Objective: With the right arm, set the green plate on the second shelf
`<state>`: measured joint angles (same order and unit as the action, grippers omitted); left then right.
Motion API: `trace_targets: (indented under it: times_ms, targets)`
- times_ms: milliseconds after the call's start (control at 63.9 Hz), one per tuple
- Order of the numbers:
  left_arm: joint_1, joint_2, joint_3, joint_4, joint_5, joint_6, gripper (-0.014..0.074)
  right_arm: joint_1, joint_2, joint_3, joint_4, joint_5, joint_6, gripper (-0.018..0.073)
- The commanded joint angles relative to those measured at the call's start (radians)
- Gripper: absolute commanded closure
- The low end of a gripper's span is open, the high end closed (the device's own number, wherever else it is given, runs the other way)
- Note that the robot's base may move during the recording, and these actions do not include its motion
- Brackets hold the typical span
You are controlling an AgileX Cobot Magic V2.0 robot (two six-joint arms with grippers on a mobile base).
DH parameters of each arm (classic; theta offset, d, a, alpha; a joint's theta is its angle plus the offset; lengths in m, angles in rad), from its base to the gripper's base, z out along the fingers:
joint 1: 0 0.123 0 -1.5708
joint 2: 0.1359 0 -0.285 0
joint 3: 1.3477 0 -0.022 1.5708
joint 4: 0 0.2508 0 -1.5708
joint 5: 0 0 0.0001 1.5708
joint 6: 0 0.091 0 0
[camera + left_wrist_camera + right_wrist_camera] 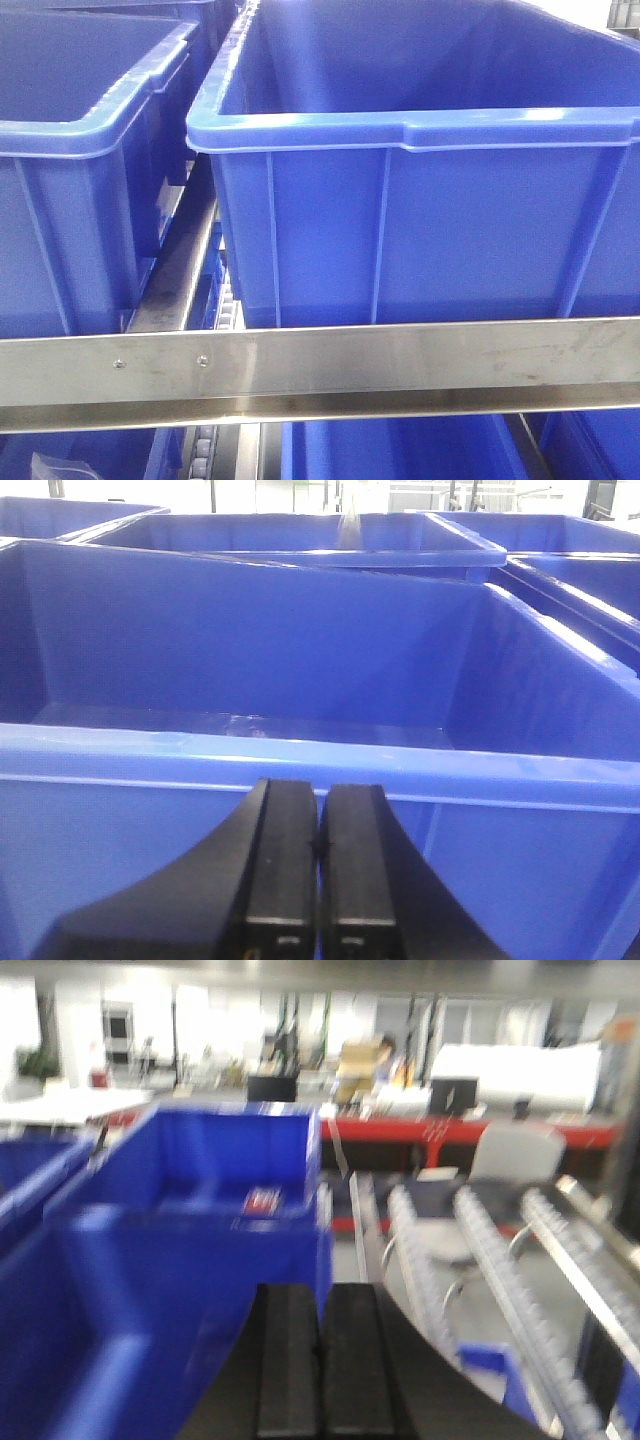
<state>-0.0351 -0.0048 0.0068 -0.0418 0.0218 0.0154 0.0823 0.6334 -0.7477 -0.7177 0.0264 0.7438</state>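
The green plate is out of view in every frame. My left gripper [319, 810] is shut with nothing between its black fingers, just in front of the near rim of a blue bin [300, 750]. The right wrist view is blurred; there my right gripper [321, 1305] is shut and empty, level with the right wall of another blue bin [230, 1190] and above roller tracks. Neither gripper shows in the front view.
Two large blue bins [420, 200] [70, 200] stand side by side on a rack behind a steel cross rail [320, 365]. More bins sit below the rail. Roller conveyor tracks [480, 1260] run to the right of the right gripper, and a workshop background lies beyond.
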Motion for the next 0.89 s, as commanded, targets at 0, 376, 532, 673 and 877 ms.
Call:
trace_targets:
  times_ms: [0, 376, 532, 673, 877]
  targets:
    - [-0.005, -0.016, 0.042, -0.006, -0.085, -0.001, 0.0466, -0.001, -0.079, -0.026, -0.008, -0.01, 0.003, 0.0503]
    - [-0.005, -0.016, 0.042, -0.006, -0.085, -0.001, 0.0466, -0.016, -0.196, 0.028, -0.007, 0.217, 0.003, 0.0503]
    - [-0.005, -0.016, 0.042, -0.006, -0.085, -0.001, 0.0466, -0.141, -0.23, 0.189, 0.017, -0.108, 0.003, 0.0503]
    - [-0.005, -0.016, 0.042, -0.006, -0.085, -0.001, 0.0466, -0.187, -0.313, 0.328, 0.017, -0.226, 0.003, 0.0503]
    - [-0.005, -0.016, 0.042, -0.006, -0.085, -0.001, 0.0466, -0.159, -0.474, 0.471, 0.03, -0.141, 0.003, 0.0503]
